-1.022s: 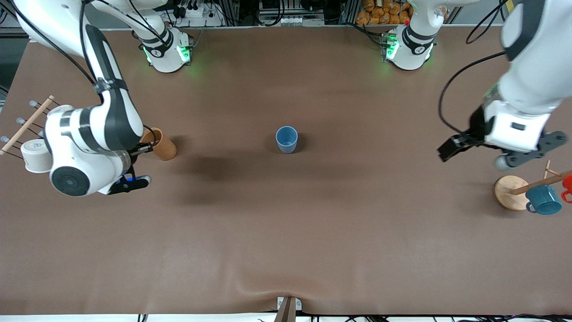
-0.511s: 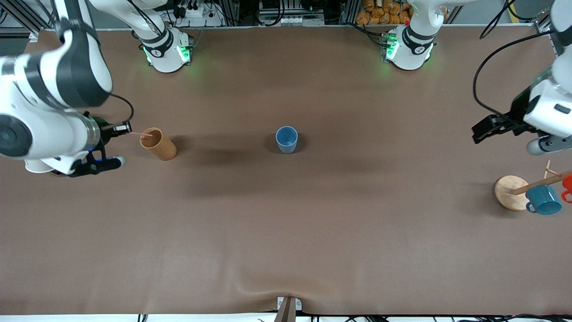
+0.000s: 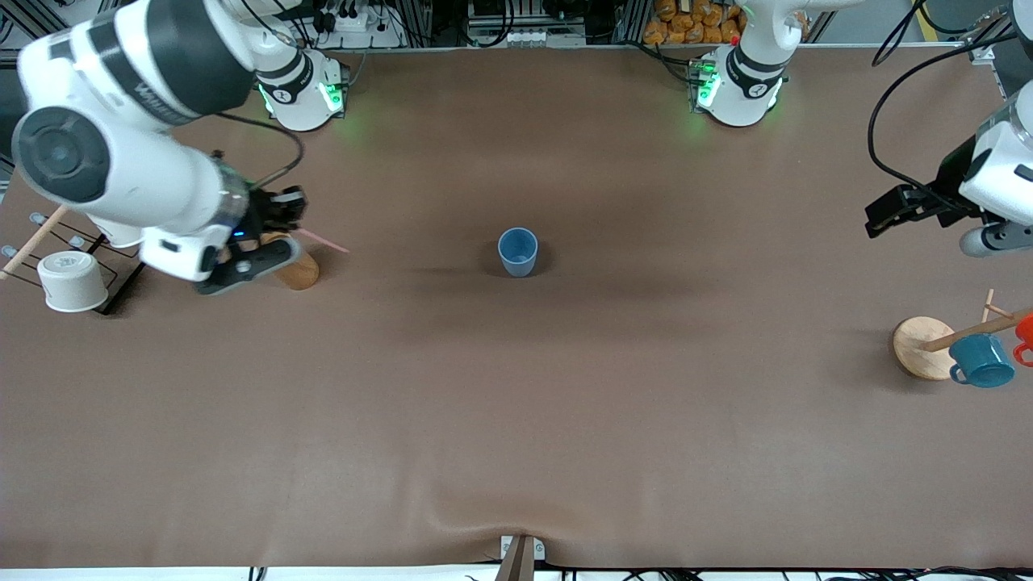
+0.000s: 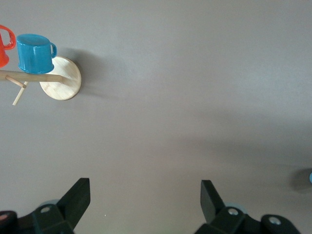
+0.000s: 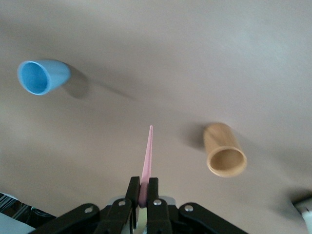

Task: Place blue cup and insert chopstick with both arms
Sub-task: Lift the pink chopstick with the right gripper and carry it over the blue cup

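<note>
Take the blue cup as your landmark: it stands upright in the middle of the table, alone. Toward the right arm's end from it you see a tan wooden cup, and farther that way a white cup by a rack with a wooden dowel. Toward the left arm's end, well apart from the blue cup, a round wooden base carries a teal mug and a red mug. Nothing stands between the two cups.

The right gripper hangs over the tan wooden cup, its fingers pressed together on the chopstick, whose free end points toward the blue cup but is well apart from it. The left gripper hangs over bare table at the left arm's end, fingers spread wide, holding nothing.

Only the right wrist view shows you the clamp on the chopstick clearly, and both cup mouths.
</note>
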You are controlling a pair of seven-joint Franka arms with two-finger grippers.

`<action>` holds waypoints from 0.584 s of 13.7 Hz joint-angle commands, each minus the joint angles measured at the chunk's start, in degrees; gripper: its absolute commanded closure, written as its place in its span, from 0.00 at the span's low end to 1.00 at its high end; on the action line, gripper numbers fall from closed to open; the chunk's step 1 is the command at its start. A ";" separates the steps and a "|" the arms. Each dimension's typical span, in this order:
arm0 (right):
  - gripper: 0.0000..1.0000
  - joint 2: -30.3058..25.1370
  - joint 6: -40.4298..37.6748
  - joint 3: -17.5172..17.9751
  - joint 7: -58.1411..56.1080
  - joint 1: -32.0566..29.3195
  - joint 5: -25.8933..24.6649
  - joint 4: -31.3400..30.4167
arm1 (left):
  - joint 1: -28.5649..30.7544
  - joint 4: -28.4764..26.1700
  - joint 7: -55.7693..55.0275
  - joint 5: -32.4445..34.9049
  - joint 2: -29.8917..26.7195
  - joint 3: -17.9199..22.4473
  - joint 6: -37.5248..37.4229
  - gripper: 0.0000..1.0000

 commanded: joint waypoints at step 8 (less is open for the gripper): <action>1.00 5.33 21.98 -0.09 0.19 21.98 -0.77 0.73 | -0.53 -1.82 0.62 -0.73 -1.30 0.23 1.36 0.00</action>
